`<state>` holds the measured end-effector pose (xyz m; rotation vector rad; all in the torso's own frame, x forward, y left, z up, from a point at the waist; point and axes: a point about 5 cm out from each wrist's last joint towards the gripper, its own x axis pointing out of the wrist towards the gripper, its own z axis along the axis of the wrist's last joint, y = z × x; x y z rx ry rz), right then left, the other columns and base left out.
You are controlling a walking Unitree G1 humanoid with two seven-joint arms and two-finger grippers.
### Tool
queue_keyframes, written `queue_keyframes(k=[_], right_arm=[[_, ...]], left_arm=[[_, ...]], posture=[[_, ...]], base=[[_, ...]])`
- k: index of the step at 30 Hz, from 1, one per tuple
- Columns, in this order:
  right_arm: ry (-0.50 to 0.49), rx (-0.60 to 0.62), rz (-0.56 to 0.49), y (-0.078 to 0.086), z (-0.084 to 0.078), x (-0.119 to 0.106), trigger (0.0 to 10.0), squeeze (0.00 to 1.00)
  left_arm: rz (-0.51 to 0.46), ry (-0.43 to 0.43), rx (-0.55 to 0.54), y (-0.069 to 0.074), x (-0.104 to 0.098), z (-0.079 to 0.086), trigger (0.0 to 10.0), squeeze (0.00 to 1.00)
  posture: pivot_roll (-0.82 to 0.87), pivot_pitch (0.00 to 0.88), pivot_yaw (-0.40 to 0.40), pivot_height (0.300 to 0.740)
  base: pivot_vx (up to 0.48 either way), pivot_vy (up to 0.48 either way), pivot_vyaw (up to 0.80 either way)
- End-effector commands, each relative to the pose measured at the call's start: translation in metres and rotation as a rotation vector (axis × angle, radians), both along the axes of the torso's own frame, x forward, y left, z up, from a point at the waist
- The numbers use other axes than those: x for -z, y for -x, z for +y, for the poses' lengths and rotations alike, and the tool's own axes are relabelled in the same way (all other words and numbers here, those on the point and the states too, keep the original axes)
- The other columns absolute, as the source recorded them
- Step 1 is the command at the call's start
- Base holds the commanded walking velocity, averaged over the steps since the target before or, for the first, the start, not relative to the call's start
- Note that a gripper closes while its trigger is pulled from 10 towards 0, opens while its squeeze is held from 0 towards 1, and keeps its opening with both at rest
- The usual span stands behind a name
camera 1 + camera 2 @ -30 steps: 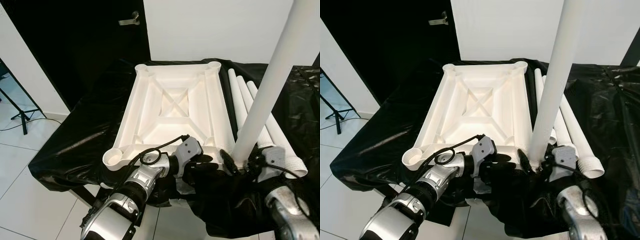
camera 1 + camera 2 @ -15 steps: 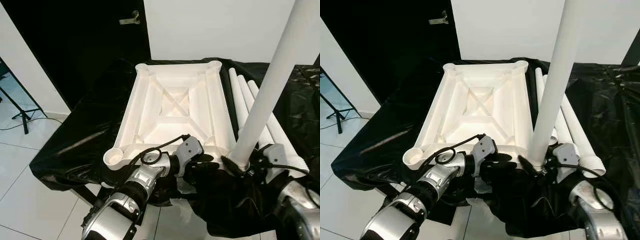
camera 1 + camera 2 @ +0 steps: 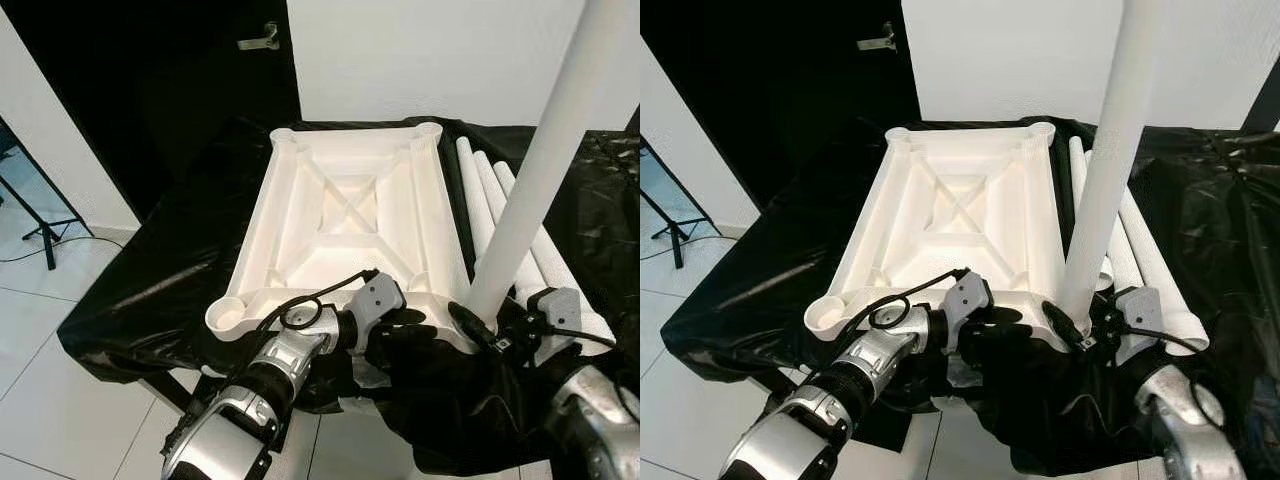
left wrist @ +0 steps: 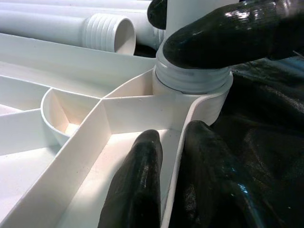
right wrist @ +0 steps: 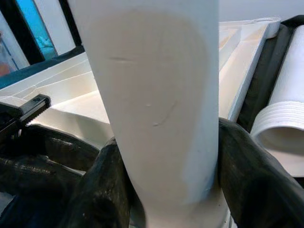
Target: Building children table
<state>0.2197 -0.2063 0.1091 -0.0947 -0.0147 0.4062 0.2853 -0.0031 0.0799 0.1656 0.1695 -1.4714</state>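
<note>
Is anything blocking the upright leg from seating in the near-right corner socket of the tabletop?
Nothing visible does. The leg, held by the right gripper, already has its threaded end in the corner socket. The left gripper pinches the tabletop rim beside it.

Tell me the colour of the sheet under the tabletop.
Glossy black sheet, clearest in the left eye view.

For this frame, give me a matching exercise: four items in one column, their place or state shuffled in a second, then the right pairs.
Items:
1. upright leg
2. left gripper
3. spare legs
4. tabletop

Places or states:
A. lying side by side on the black sheet
B. upside down, ribs facing up
C. standing in the near right corner socket, held by the right gripper
D. pinching the tabletop's near rim

Pairs: 1-C, 2-D, 3-A, 4-B
</note>
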Motion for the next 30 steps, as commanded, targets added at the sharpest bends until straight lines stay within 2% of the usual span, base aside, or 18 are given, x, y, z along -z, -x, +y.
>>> queue_keyframes(k=[1, 2, 3, 5, 6, 12, 13, 14, 15, 16, 17, 21, 22, 24, 25, 26, 30], right_arm=[[-0.012, 0.034, 0.064, 0.002, 0.004, 0.014, 0.0, 0.0], [-0.012, 0.034, 0.064, 0.002, 0.004, 0.014, 0.0, 0.0], [-0.045, 0.177, 0.038, 0.003, 0.007, 0.017, 0.0, 0.0], [-0.045, 0.177, 0.038, 0.003, 0.007, 0.017, 0.0, 0.0], [-0.085, 0.371, 0.002, 0.004, 0.01, 0.02, 0.0, 0.0], [-0.092, 0.412, -0.004, 0.003, 0.01, 0.02, 0.0, 0.0], [-0.079, 0.398, -0.006, 0.002, 0.01, 0.019, 6.1, 0.0], [-0.079, 0.398, -0.006, 0.002, 0.01, 0.019, 6.1, 0.0], [-0.073, 0.379, -0.009, 0.001, 0.01, 0.018, 10.0, 0.0], [-0.072, 0.36, -0.019, -0.001, 0.01, 0.016, 10.0, 0.0], [-0.072, 0.351, -0.029, -0.002, 0.01, 0.013, 10.0, 1.0], [-0.069, 0.316, -0.04, -0.005, 0.009, 0.009, 10.0, 1.0], [-0.045, 0.282, -0.045, -0.005, 0.011, 0.008, 10.0, 0.4], [-0.027, 0.258, -0.049, -0.005, 0.012, 0.007, 10.0, 0.4], [0.017, 0.231, -0.078, -0.004, 0.013, 0.004, 10.0, 0.0], [0.052, 0.195, -0.092, -0.002, 0.011, 0.001, 10.0, 0.0], [0.093, 0.135, -0.093, 0.001, 0.006, -0.002, 10.0, 0.0]], left_arm=[[0.145, -0.118, 0.138, 0.022, 0.032, 0.007, 10.0, 0.0], [0.145, -0.118, 0.138, 0.022, 0.032, 0.007, 10.0, 0.0], [0.144, -0.119, 0.14, 0.022, 0.032, 0.006, 10.0, 0.0], [0.144, -0.119, 0.14, 0.022, 0.032, 0.006, 10.0, 0.0], [0.142, -0.123, 0.144, 0.022, 0.032, 0.007, 10.0, 0.0], [0.141, -0.125, 0.143, 0.021, 0.031, 0.007, 10.0, 0.0], [0.14, -0.124, 0.143, 0.021, 0.031, 0.007, 10.0, 0.0], [0.14, -0.124, 0.143, 0.021, 0.031, 0.007, 10.0, 0.0], [0.14, -0.122, 0.142, 0.021, 0.031, 0.006, 10.0, 0.0], [0.141, -0.12, 0.142, 0.022, 0.031, 0.006, 10.0, 0.0], [0.142, -0.118, 0.142, 0.022, 0.031, 0.005, 10.0, 0.0], [0.144, -0.116, 0.142, 0.023, 0.032, 0.004, 10.0, 0.0], [0.146, -0.115, 0.142, 0.024, 0.032, 0.004, 10.0, 0.0], [0.147, -0.114, 0.141, 0.024, 0.032, 0.004, 10.0, 0.0], [0.148, -0.114, 0.141, 0.024, 0.033, 0.005, 10.0, 0.0], [0.149, -0.114, 0.141, 0.024, 0.033, 0.005, 10.0, 0.0], [0.15, -0.117, 0.139, 0.024, 0.034, 0.006, 10.0, 0.0]], posture=[[0.08, 0.0, 0.061, 0.74], [0.08, 0.0, 0.061, 0.74], [0.08, 0.0, 0.065, 0.74], [0.08, 0.0, 0.065, 0.74], [0.08, 0.0, 0.064, 0.74], [0.08, 0.0, 0.064, 0.74], [0.08, 0.0, 0.06, 0.74], [0.08, 0.0, 0.06, 0.74], [0.08, 0.0, 0.06, 0.74], [0.08, 0.0, 0.057, 0.74], [0.08, 0.0, 0.057, 0.74], [0.07, 0.0, 0.055, 0.74], [0.08, 0.0, 0.056, 0.74], [0.08, 0.0, 0.056, 0.74], [0.07, 0.0, 0.059, 0.74], [0.07, 0.0, 0.06, 0.74], [0.07, 0.0, 0.062, 0.74]], base=[[0.0, 0.0, 0.0], [0.0, 0.0, 0.0], [0.0, 0.0, 0.0], [0.0, 0.0, 0.0], [0.0, 0.0, 0.0], [0.0, 0.0, 0.0], [0.0, 0.0, 0.0], [0.0, 0.0, 0.0], [0.0, 0.0, 0.0], [0.0, 0.0, 0.0], [0.0, 0.0, 0.0], [0.0, 0.0, 0.0], [0.0, 0.0, 0.0], [0.0, 0.0, 0.0], [0.0, 0.0, 0.0], [0.0, 0.0, 0.0], [0.0, 0.0, 0.0]])
